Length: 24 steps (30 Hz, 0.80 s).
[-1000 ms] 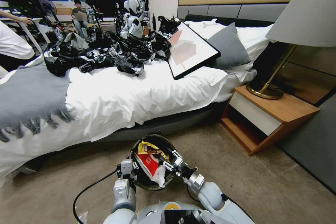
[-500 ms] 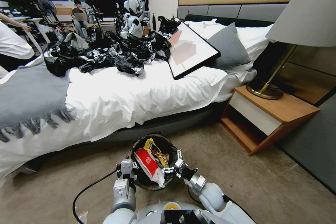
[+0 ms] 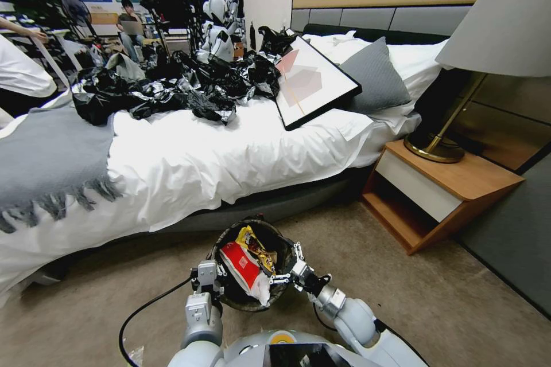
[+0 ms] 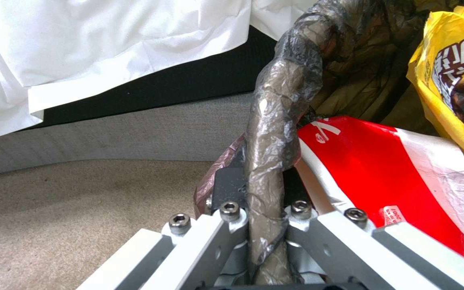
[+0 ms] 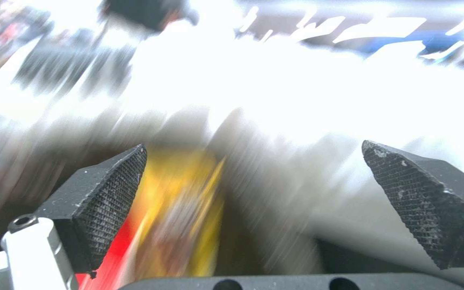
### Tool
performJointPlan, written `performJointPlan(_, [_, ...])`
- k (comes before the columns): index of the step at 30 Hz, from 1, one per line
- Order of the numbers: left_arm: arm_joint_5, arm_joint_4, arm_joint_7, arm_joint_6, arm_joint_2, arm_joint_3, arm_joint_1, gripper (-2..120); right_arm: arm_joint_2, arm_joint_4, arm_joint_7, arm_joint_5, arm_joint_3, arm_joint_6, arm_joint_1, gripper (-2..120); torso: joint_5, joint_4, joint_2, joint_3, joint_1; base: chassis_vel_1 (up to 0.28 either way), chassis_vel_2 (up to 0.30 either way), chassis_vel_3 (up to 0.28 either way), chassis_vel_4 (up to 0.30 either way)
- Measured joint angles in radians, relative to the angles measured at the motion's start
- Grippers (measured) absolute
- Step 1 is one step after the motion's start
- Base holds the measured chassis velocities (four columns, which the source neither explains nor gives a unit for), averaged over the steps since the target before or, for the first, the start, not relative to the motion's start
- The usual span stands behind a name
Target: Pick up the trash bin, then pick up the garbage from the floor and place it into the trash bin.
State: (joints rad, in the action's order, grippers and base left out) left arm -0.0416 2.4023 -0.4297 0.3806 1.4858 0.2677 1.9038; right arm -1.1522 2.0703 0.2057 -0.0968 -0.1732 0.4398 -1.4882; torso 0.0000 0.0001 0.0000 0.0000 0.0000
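1. Trash bin (image 3: 229, 292) sits right in front of my torso, held off the carpet (image 3: 402, 275), its black bag liner (image 4: 275, 133) rolled over the rim.
2. My left gripper (image 3: 208, 282) is clamped on the bin's near-left rim; in the left wrist view the liner-wrapped rim runs straight between the two closed fingers (image 4: 226, 237).
3. Inside the bin I see the garbage: a red-and-white wrapper (image 3: 244, 268) lying across the middle with its white end inside the near rim, and a yellow snack wrapper (image 3: 256, 248) just behind it, touching it.
4. My right gripper (image 3: 290, 266) is at the bin's right rim, just beside the wrappers. Its pads (image 5: 108, 201) are spread wide apart with nothing between them; the right wrist view is smeared, but yellow and red show below the gap.
5. Past the bin, the carpet runs up to the bed (image 3: 229, 155), whose white sheet hangs over the near edge.
6. On the bed's left end lies a grey fringed throw (image 3: 51, 155); farther back is a heap of shiny black plastic sheeting (image 3: 172, 86).
7. Toward the headboard end, a framed picture (image 3: 313, 80) leans tilted against a grey pillow (image 3: 376, 77).
8. To the right of the bed stands a wooden nightstand (image 3: 453, 178) carrying a lamp (image 3: 493, 40) with a brass base near its back edge.
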Motion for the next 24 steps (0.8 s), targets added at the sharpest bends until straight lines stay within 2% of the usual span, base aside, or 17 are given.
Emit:
performJointPlan(6, [0.002,0.000,0.000,0.000,-0.002,0.000,0.000,0,-0.072,0.131,-0.170,-0.018,-0.128,-0.019,-0.089,100,-0.0001,-0.0002,0.000,0.000,0.000,0.000,0.000,0.000,0.000])
performJointPlan(7, [0.002,0.000,0.000,0.000,-0.002,0.000,0.000,0,-0.072,0.131,-0.170,-0.018,-0.128,-0.019,-0.089,100,-0.0001,-0.0002,0.000,0.000,0.000,0.000,0.000,0.000,0.000])
performJointPlan(9, [0.003,0.000,0.000,0.000,-0.003,0.000,0.000,0,-0.092,0.138,-0.195,-0.034,-0.191,-0.011,-0.121,100,0.0001,0.0000,0.000,0.000,0.000,0.000,0.000,0.000,0.000])
performJointPlan(16, [0.011,0.003,0.000,-0.003,-0.004,-0.001,0.002,0,-0.111,0.107,-0.209,-0.060,-0.270,0.020,-0.149,100,0.0000,-0.0002,0.000,0.000,0.000,0.000,0.000,0.000,0.000])
performJointPlan(24, [0.018,0.012,-0.001,-0.004,-0.004,0.001,0.007,0,-0.121,0.072,-0.217,-0.062,-0.281,0.025,-0.142,100,0.0000,0.0000,0.000,0.000,0.000,0.000,0.000,0.000,0.000])
